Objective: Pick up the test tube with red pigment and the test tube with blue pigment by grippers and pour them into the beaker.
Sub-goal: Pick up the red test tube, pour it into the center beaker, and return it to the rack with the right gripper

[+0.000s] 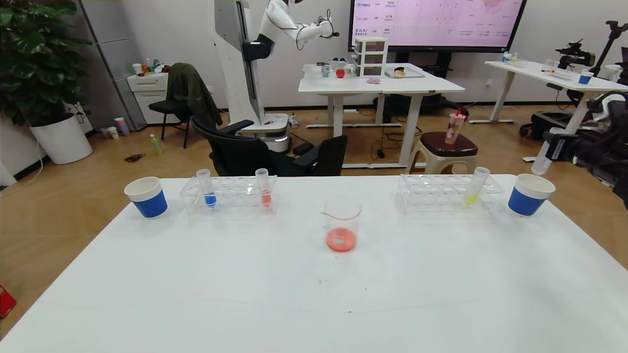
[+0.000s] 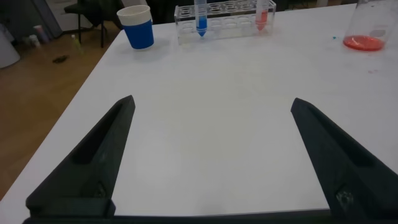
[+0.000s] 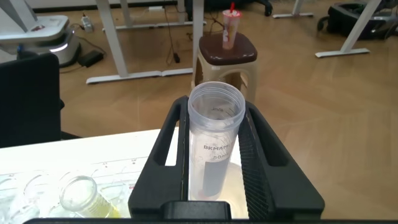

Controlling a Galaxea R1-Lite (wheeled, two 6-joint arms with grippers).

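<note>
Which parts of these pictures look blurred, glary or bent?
Head view: table edges splay outward, bright screen washes out, right tool with its tube is soft at the frame edge. Left wrist view: near fingers fairly sharp, beaker softer. Right wrist view: tube rim fairly crisp, stool softer.

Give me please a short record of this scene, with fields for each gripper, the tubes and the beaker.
right gripper: jaws shut on emptied clear plastic test tube, above blue-banded white paper cup
left gripper: jaws open, holding nothing, over white table
slim clear tube with blue liquid: in left clear rack
small clear glass beaker: red liquid inside
</note>
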